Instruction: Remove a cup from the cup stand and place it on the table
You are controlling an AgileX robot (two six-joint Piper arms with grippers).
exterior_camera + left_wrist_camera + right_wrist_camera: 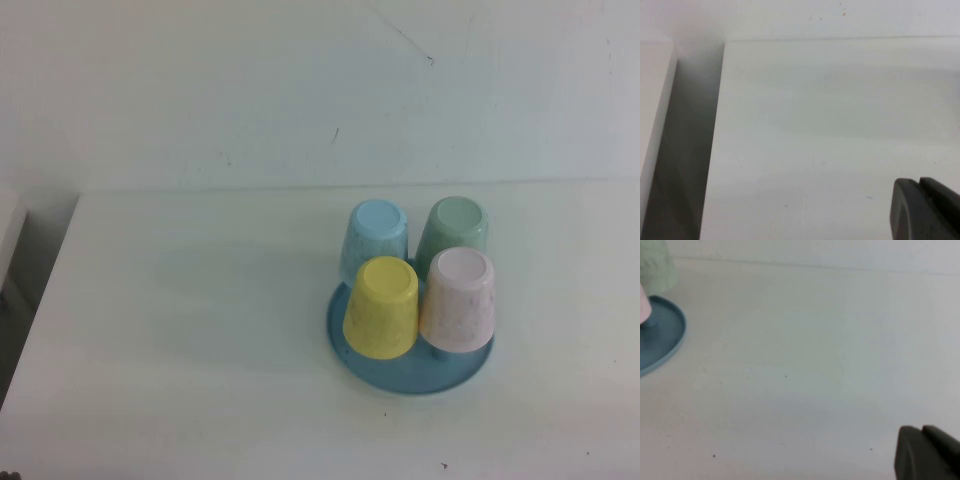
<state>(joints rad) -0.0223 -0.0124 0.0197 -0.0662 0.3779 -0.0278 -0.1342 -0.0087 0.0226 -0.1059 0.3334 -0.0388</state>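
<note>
The pale pink cup (pixel 458 298) sits upside down on the front right peg of the round blue cup stand (pixel 400 378), on the white table (pixel 180 330). Neither arm shows in the high view. In the left wrist view my left gripper (pixel 919 186) is shut and empty over bare tabletop, with no cup in sight. My right gripper (pixel 921 432) is likewise shut on nothing, off to the stand's right; the cup stand's rim (pixel 662 340) and a sliver of the pink cup (pixel 643 307) show at the edge of that view.
A yellow cup (pixel 382 307), a light blue cup (pixel 374 240) and a pale green cup (pixel 453 232) also stand inverted on the stand. The table's left edge (pixel 720 125) drops into a dark gap beside another white surface. A white wall rises behind.
</note>
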